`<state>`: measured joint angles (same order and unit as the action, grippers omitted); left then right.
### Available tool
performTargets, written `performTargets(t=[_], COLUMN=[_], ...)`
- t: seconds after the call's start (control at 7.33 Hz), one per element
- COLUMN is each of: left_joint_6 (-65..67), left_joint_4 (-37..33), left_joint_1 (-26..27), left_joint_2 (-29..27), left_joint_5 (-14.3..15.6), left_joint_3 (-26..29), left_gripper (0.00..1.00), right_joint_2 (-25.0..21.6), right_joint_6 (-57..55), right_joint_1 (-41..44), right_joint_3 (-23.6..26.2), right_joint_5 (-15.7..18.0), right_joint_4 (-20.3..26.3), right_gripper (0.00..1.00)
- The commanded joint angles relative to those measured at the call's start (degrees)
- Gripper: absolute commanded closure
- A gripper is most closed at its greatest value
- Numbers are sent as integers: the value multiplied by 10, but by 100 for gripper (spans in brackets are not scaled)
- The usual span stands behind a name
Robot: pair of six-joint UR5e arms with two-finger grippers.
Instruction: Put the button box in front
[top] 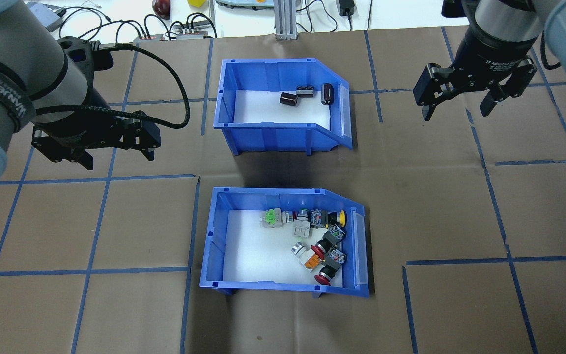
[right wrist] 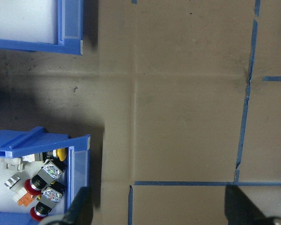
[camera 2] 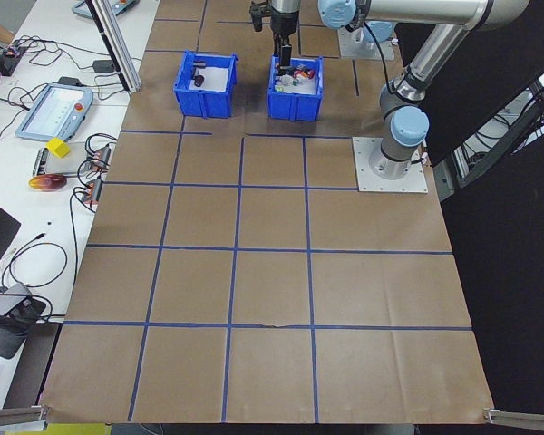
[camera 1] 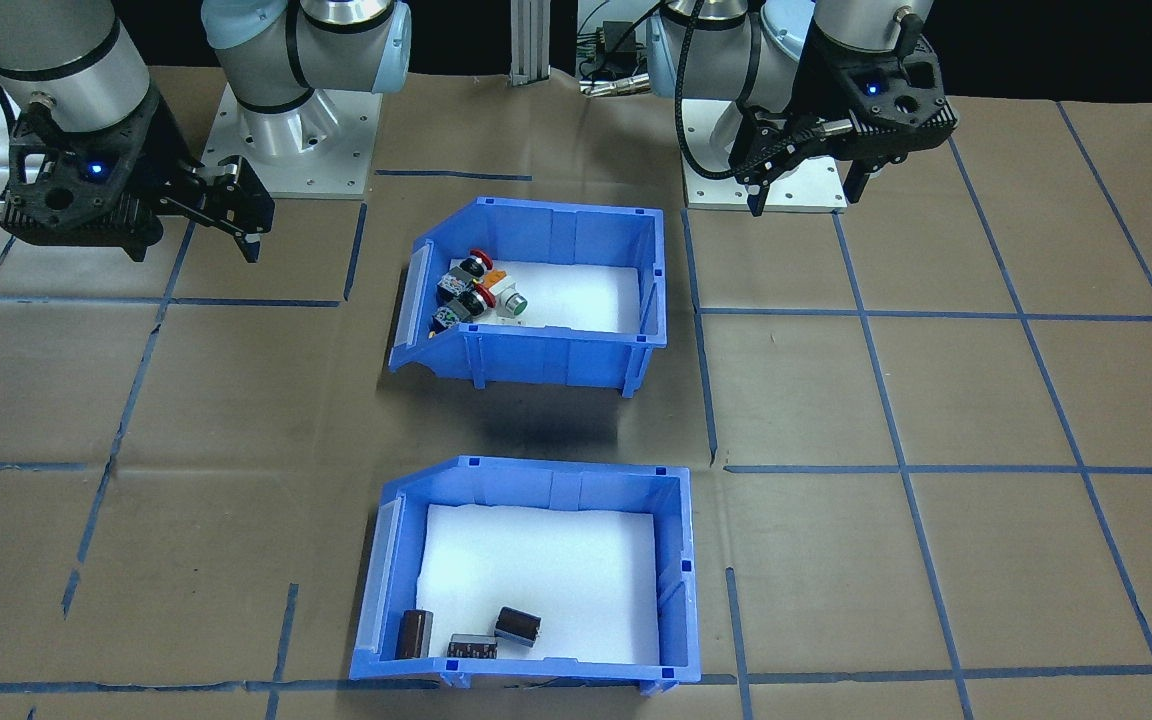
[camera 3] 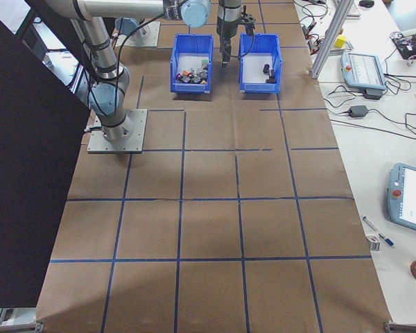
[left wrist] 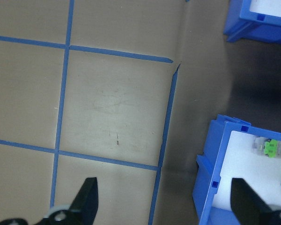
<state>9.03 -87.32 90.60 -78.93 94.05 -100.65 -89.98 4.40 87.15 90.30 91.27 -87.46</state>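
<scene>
One button box (top: pixel 283 285) sits level, sloped front facing robot's right.

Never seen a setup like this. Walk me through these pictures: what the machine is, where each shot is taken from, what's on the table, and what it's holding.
This is a robot with two arms bolted to a table covered in brown paper with blue tape lines. Each arm ends in a two-fingered gripper.

Six cameras caught the same moment: one faces the robot, one looks down from behind it, two watch from the table's ends, and one rides on each wrist.

Two blue bins stand on the table. The button box, nearer the robot, holds colourful push buttons. The other bin, farther away, holds a few dark cylinders.

Nothing is held. The left gripper and right gripper hang above the bare table to either side of the bins, jaws open and empty.
</scene>
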Motion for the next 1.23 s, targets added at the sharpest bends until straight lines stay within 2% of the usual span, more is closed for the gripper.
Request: performTargets(t=[0.0, 0.55, 0.82, 1.09], left_joint_6=[-2, -3, 65, 78], left_joint_4=[0, 1, 9, -3], left_joint_1=[0, 0, 0, 0], left_joint_2=[1, 2, 0, 5], left_joint_5=[3, 4, -1, 1], left_joint_3=[0, -2, -8, -22], left_gripper=[1, 1, 1, 1], right_joint_2=[-1, -2, -2, -1], right_joint_6=[0, 0, 0, 9], right_joint_1=[0, 0, -1, 0], right_joint_3=[5, 5, 5, 4], right_joint_5=[0, 0, 0, 2], right_joint_4=[-1, -1, -1, -2], right_gripper=[0, 0, 0, 0])
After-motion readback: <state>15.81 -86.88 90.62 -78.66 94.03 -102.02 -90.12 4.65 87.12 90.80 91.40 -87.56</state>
